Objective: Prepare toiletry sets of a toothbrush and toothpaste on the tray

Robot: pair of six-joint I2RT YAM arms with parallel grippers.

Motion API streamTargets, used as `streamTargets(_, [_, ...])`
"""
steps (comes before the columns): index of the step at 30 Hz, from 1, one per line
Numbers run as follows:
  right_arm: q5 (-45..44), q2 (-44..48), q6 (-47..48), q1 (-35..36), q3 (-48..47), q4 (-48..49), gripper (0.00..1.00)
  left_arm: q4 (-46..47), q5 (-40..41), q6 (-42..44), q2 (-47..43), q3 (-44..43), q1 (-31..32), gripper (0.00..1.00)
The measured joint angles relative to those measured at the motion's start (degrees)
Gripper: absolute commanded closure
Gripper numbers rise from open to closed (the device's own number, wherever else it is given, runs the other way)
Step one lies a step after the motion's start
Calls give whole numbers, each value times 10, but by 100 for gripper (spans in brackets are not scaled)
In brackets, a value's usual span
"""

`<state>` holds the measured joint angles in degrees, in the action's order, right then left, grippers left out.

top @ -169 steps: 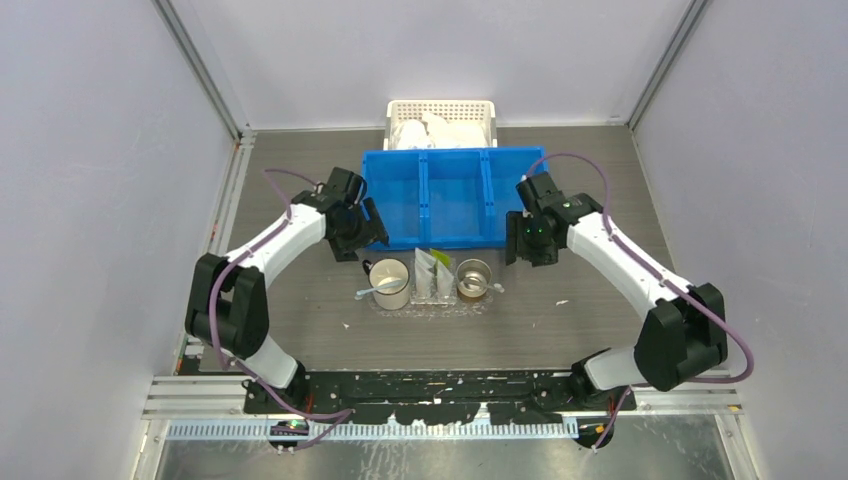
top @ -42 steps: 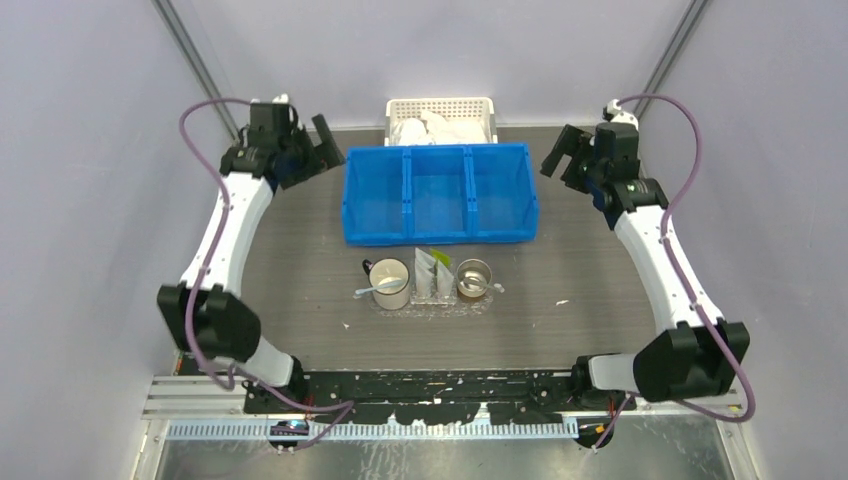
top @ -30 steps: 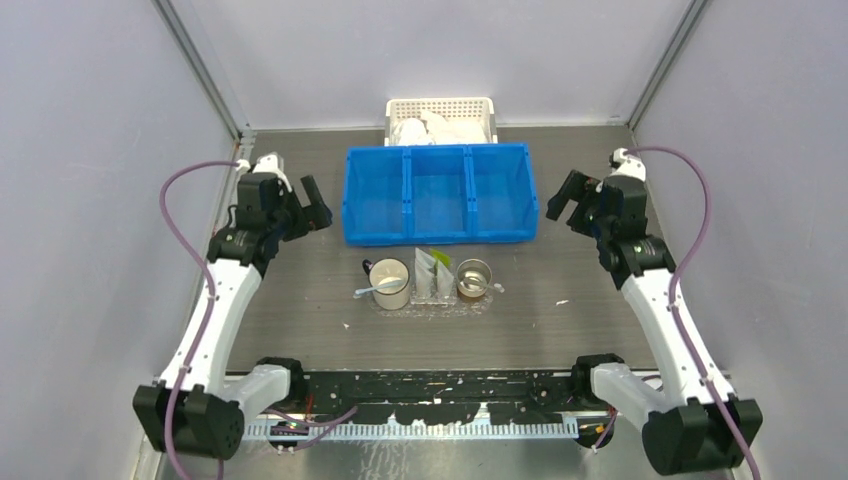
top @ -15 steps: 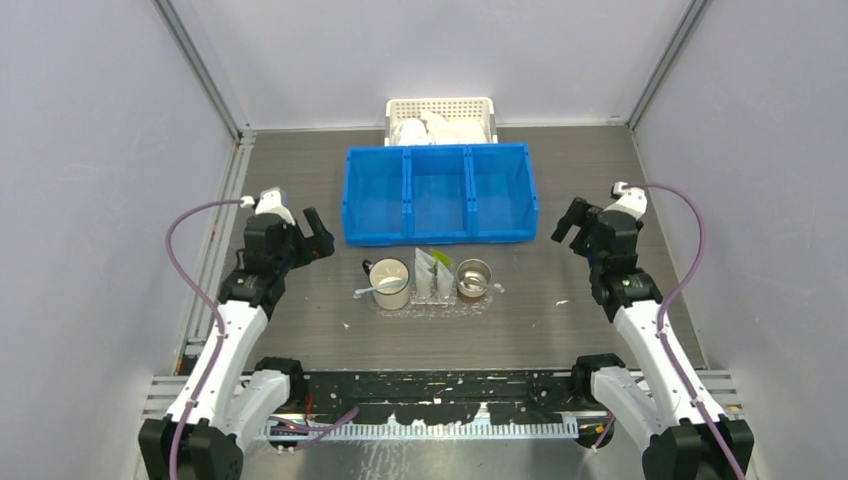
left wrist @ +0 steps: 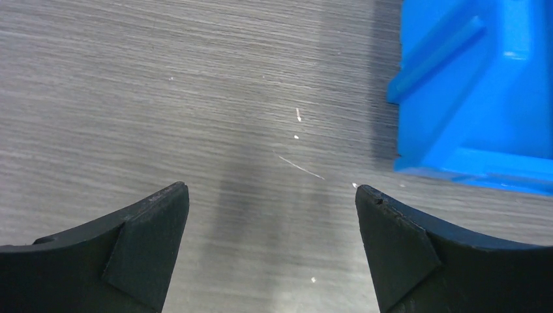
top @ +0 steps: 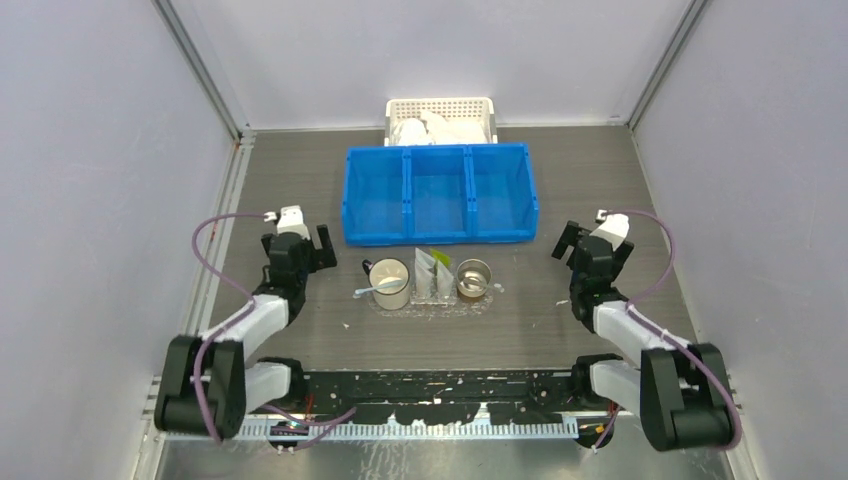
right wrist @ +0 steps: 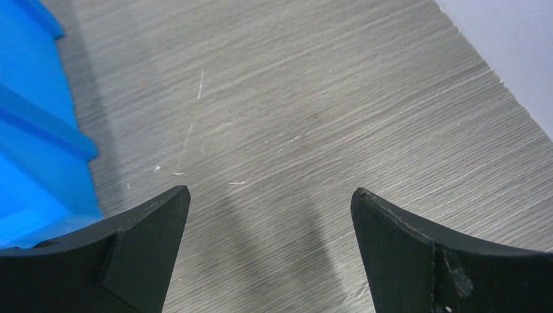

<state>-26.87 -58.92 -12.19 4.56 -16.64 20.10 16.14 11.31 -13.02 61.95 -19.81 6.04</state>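
The clear tray [top: 430, 306] lies near the table's middle, in front of the blue bin. On it stand a white mug [top: 391, 283] with a toothbrush [top: 365, 293] sticking out, and a metal cup [top: 473, 277] with a thin white handle at its right rim. Between the cups, toothpaste [top: 433, 272] tubes stand upright, white with a green end. My left gripper [top: 296, 238] is open left of the mug. My right gripper [top: 592, 243] is open right of the metal cup. Both wrist views show only bare table between the open jaws, left [left wrist: 272, 195] and right [right wrist: 270, 195].
A blue three-compartment bin [top: 440, 195] sits behind the tray; its corner shows in the left wrist view [left wrist: 482, 98] and the right wrist view [right wrist: 32, 130]. A white perforated basket [top: 441, 120] with white items stands against the back wall. Small white specks [top: 562, 302] dot the table.
Both arms have moved outward from the sides of the blue bin. Both grippers stayed open. The tray and cups have not moved.
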Motion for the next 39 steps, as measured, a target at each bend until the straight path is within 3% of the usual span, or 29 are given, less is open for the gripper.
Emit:
streamTargets(4, [-7,-83,4,-2,26,105,0,75,7,21,104,-9,0,0])
streamTargets(9, [-6,-153,16,-4,26,199,0,85,8,48,201,-63,-1,0])
streamTargets(15, [-4,-281,17,-16,14,326,0,137,8,80,224,-90,-5,0])
streamTargets(22, [23,-305,16,-33,30,411,0,207,-71,92,245,-67,-50,0])
streamTargets(28, [31,-305,16,-33,29,417,0,294,-126,90,260,-19,-63,0])
streamTargets(39, [83,-305,33,-33,-18,353,0,323,-170,90,268,-9,-83,0])
